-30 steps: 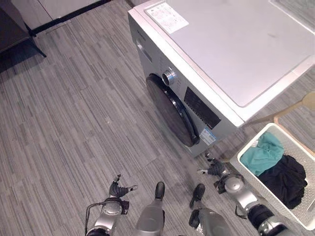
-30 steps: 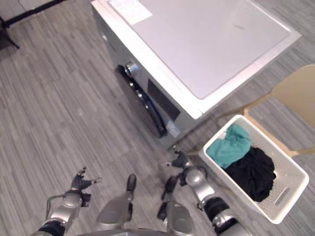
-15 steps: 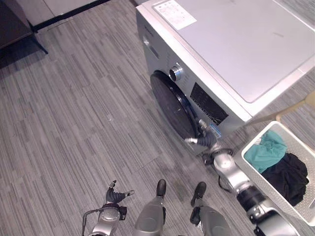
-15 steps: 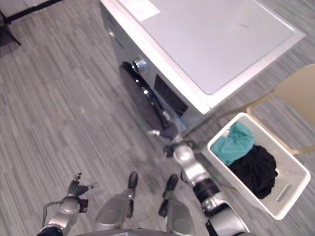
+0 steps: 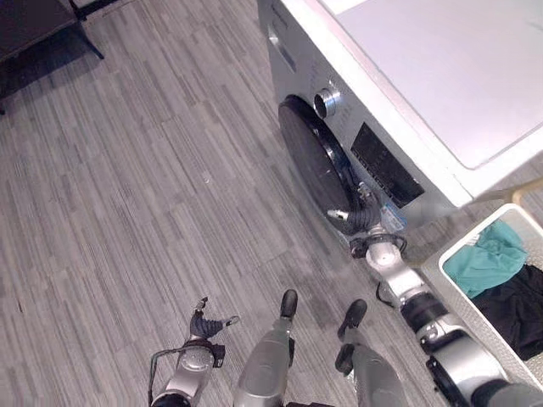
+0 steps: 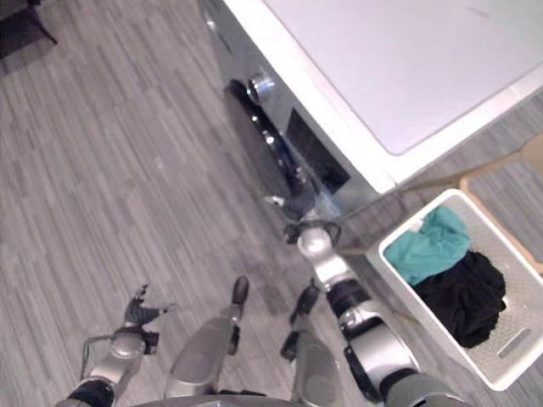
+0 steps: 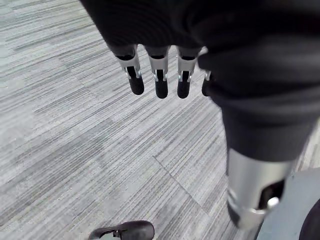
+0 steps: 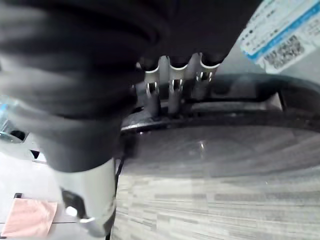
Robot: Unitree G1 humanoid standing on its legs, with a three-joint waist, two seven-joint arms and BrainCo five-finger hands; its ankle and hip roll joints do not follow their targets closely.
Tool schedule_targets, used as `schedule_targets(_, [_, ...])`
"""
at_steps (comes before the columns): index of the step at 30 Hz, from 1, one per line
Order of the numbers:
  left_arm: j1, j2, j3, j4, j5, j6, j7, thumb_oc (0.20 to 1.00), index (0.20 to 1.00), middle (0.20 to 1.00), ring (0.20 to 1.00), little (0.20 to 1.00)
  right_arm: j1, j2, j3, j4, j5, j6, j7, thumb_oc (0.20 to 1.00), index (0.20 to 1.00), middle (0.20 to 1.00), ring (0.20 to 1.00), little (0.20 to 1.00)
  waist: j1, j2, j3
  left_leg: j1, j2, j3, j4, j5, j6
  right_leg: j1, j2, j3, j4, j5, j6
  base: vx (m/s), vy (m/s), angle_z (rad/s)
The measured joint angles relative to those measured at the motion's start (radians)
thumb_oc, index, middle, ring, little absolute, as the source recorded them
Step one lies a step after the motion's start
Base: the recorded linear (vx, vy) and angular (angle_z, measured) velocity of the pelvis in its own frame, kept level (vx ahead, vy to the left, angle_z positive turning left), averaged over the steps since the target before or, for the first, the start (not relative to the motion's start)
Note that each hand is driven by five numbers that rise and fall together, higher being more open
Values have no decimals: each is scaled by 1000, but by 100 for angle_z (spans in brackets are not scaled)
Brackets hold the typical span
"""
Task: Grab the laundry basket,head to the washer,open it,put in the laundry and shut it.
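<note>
The silver washer stands at the upper right, its dark round door shut. My right hand is up against the door's lower right edge. In the right wrist view the right hand reaches into the gap behind the door's rim. The white laundry basket sits on a chair to the right of the washer, holding a teal cloth and a black cloth. My left hand hangs low over the floor, open and holding nothing, its fingers straight.
A tan wooden chair stands under the basket, beside the washer. Dark furniture sits at the far left corner. Grey plank flooring spreads wide to the left of the washer.
My right hand moved from beside the basket to the washer door's edge. The view moved, shifting the washer up and right. The left hand stayed low.
</note>
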Motion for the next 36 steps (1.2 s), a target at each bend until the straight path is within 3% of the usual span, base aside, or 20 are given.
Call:
schedule_targets(6, [-19, -2, 0, 10, 0, 1, -3, 1000, 1000, 1000, 1000, 1000, -12, -7, 71, -33, 60, 3, 57, 1000, 1000, 1000, 1000, 1000, 11, -1, 7, -27, 10, -23, -2, 11, -7, -13, 12, -30, -8, -3, -6, 34, -38, 14])
schedule_targets(10, [-46, -4, -13, 19, 0, 2, -10, 1000, 1000, 1000, 1000, 1000, -10, 20, 217, -79, 108, 12, 148, 1000, 1000, 1000, 1000, 1000, 38, -7, 15, -29, 11, -36, 1, 21, -5, -10, 15, -52, -8, -3, -16, 43, -99, 16])
schedule_targets(14, [-150, -1, -82, 53, 0, 6, -15, 1000, 1000, 1000, 1000, 1000, -92, 106, 297, -36, 276, 26, 240, 1000, 1000, 1000, 1000, 1000, 107, 0, 21, -64, 11, -87, 22, 28, -19, -5, 22, -98, -13, -13, -26, 36, -140, 37])
schedule_targets(16, [-225, 3, -110, 64, -1, -3, -16, 1000, 1000, 1000, 1000, 1000, -292, 191, 264, 31, 406, 30, 234, 1000, 1000, 1000, 1000, 1000, 148, 12, 26, -100, 15, -144, 34, 27, -37, -9, 38, -153, -15, -28, -36, 31, -73, 73])
schedule_targets(18, [-234, 8, -126, 46, -2, -14, -15, 1000, 1000, 1000, 1000, 1000, -430, 227, 189, 15, 444, -29, 227, 1000, 1000, 1000, 1000, 1000, 200, 27, 37, -108, 16, -178, 26, 33, -54, -14, 36, -178, 16, -56, -34, 33, -56, 54])
schedule_targets(22, [-162, 46, -95, 51, -37, -20, -15, 1000, 1000, 1000, 1000, 1000, -517, 171, 125, -12, 451, -69, 185, 1000, 1000, 1000, 1000, 1000, 242, 43, 36, -111, 6, -203, 13, 33, -67, -10, 12, -197, 56, -81, -23, 31, -15, 43])
schedule_targets(25, [-97, 76, -76, 56, -38, -1, -15, 1000, 1000, 1000, 1000, 1000, -411, 77, 126, -35, 436, -62, 164, 1000, 1000, 1000, 1000, 1000, 240, 42, 36, -110, -22, -202, 17, 52, -42, -17, -27, -168, 101, -104, 6, -18, -10, 23])
schedule_targets(28, [-80, 78, -76, 49, -35, 9, -19, 1000, 1000, 1000, 1000, 1000, -283, 10, 138, -48, 404, -24, 168, 1000, 1000, 1000, 1000, 1000, 220, 35, 38, -110, -39, -183, 21, 56, -37, -29, -47, -128, 112, -104, 10, -37, 2, -7])
schedule_targets(29, [-77, 79, -74, 35, -28, 11, -20, 1000, 1000, 1000, 1000, 1000, -186, -27, 157, -84, 377, -5, 176, 1000, 1000, 1000, 1000, 1000, 191, 26, 41, -106, -44, -159, 22, 56, -37, -32, -55, -111, 113, -99, 17, -43, 35, -23])
schedule_targets(31, [-71, 82, -69, 17, -22, 14, -21, 1000, 1000, 1000, 1000, 1000, -89, -45, 172, -120, 355, 10, 196, 1000, 1000, 1000, 1000, 1000, 178, 16, 46, -94, -48, -127, 24, 56, -37, -28, -61, -85, 111, -95, 24, -36, 12, -39])
schedule_targets(32, [-78, 81, -68, 13, -19, 18, -22, 1000, 1000, 1000, 1000, 1000, -38, -61, 188, -126, 331, 26, 207, 1000, 1000, 1000, 1000, 1000, 133, 2, 46, -88, -46, -99, 26, 55, -38, -29, -60, -67, 102, -89, 33, -30, -5, -39])
schedule_targets(34, [-80, 80, -41, -21, -18, 20, -27, 1000, 1000, 1000, 1000, 1000, 79, -99, 194, -194, 276, 32, 239, 1000, 1000, 1000, 1000, 1000, 82, -9, 47, -72, -38, -69, 25, 54, -38, -25, -55, -36, 94, -78, 43, -23, -12, -51])
schedule_targets(36, [-97, 76, -32, -25, -17, 18, -39, 1000, 1000, 1000, 1000, 1000, 128, -112, 194, -193, 237, 45, 262, 1000, 1000, 1000, 1000, 1000, 56, -18, 47, -48, -24, -45, 20, 51, -41, -12, -40, -17, 76, -61, 42, 1, -44, -51])
